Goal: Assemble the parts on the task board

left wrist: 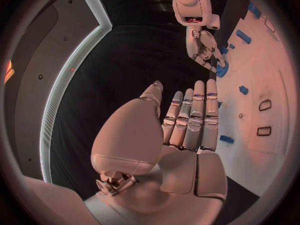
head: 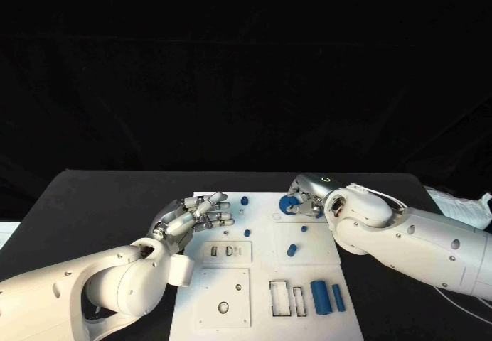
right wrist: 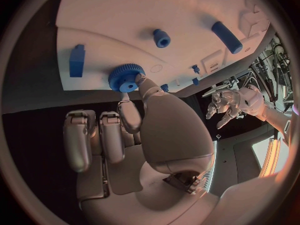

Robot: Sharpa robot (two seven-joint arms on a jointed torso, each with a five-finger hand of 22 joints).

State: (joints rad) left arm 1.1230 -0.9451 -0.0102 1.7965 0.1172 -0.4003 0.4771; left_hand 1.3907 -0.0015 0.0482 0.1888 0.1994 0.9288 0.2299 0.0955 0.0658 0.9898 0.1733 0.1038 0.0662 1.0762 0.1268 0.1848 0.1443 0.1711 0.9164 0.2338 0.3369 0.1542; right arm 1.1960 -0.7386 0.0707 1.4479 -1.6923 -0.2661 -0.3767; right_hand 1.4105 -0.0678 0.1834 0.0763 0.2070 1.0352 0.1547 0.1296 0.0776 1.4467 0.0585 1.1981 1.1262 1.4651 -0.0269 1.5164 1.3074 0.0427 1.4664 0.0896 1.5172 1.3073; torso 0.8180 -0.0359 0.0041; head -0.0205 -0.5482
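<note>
Right hand [right wrist: 134,135] pinches the gear [right wrist: 125,78] by its knurled rim: light, rigid, grippy; left hand [head: 195,219] fingers spread, empty.

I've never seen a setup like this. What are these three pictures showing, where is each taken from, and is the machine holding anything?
This is a robot with two white arms, each ending in a silver robot hand. The square picture looks down from a camera on its head at a black table. The two round pictures come from fisheye cameras at the wrists, so straight edges bend in them.

On the table lies the task board, a white plate with cut-out slots. Small blue parts sit on it, such as a pair of long blue bars.

The right robot hand has its fingertips on a round blue ridged knob near the board's far edge; it seems to grip it. The left robot hand holds nothing, its fingers stretched out over the board's left edge.
</note>
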